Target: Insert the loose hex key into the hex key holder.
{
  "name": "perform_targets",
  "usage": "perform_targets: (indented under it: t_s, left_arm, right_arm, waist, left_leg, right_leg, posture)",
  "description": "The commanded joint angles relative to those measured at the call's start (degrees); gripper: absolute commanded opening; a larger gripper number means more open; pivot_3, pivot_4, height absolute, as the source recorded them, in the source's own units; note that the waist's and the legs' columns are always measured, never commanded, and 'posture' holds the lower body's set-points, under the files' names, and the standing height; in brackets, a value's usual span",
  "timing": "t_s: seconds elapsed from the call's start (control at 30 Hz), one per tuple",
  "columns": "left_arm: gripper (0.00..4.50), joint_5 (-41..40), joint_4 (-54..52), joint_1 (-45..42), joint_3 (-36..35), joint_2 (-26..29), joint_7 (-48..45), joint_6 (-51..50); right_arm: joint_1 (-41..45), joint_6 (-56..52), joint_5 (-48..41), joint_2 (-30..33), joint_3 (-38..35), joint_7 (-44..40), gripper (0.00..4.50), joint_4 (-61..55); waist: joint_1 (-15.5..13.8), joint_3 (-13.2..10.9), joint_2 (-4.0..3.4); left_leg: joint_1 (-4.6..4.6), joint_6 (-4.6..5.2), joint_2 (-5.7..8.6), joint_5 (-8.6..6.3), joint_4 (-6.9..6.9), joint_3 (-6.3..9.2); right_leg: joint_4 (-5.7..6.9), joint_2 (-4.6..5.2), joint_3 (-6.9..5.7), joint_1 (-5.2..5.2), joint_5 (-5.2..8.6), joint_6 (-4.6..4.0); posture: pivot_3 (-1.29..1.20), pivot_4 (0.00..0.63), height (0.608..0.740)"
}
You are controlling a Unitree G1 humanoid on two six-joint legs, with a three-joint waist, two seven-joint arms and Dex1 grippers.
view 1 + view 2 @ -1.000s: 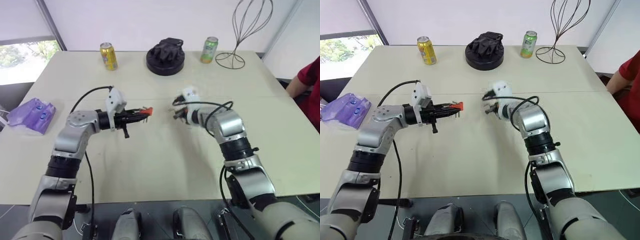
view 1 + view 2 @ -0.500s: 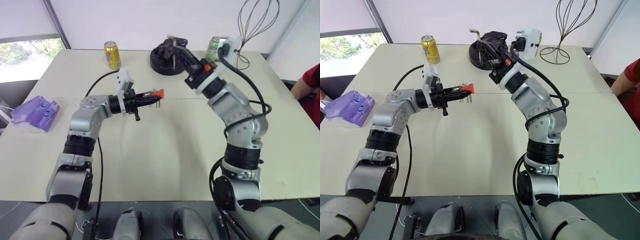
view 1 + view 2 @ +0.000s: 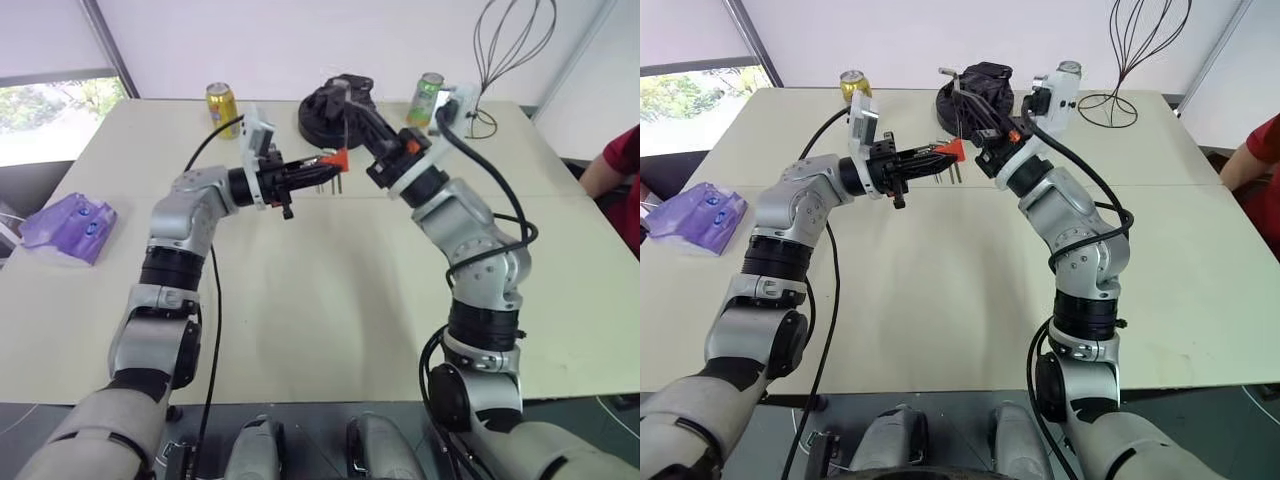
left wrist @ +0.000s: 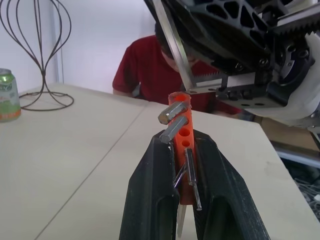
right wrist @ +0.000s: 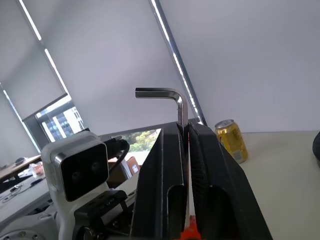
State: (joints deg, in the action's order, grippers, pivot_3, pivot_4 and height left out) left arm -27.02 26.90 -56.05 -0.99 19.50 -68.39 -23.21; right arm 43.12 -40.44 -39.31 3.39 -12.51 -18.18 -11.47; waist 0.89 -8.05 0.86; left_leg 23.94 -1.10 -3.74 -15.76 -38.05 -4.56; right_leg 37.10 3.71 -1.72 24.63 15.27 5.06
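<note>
A: Status?
B: Left claw [image 4: 182,165] clamps the hex key holder [image 4: 181,131] above the counter [image 3: 300,290]; right claw [image 5: 184,131] grips the loose hex key [image 5: 170,97] just beside it.
A: Procedure?
B: Align the key's straight end with an empty hole, then press in slowly.

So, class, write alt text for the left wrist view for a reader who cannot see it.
Two black fingers clamp the red-orange hex key holder upright, short grey keys jutting from it. Just above it the right gripper holds the loose hex key, slanting down toward the holder's top. Behind are a cream table, a green can, a wire stand and a person in red.
</note>
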Motion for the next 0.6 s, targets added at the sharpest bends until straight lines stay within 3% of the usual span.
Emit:
perform_targets:
  t_s: [0.03, 0.6]
  left_arm:
    - [0.00, -1.07, -1.99, -1.22, -1.10, 0.25, -0.43, 0.10]
    - [0.00, 1.06, -1.44, -0.87, 0.14, -0.40, -1.36, 2.12]
  right_arm:
    - [0.48, 1.91, -0.92, 0.32, 0.28, 0.19, 0.05, -1.29]
    - [0.59, 2.94, -1.54, 0.22, 1.25, 1.27, 0.05, -0.75]
  waist:
    - [-0.02, 0.00, 0.00]
    - [-0.05, 0.00, 0.00]
  left_leg:
    - [0.00, 0.00, 0.00, 0.00, 0.00, 0.00]
    - [0.00, 0.03, 0.00, -0.02, 0.00, 0.00]
  right_leg:
    - [-0.01, 0.00, 0.00, 0.00, 0.00, 0.00]
    - [-0.01, 0.00, 0.00, 0.00, 0.00, 0.00]
  posture:
    - [0.00, 0.150, 0.740]
    - [0.00, 0.150, 0.740]
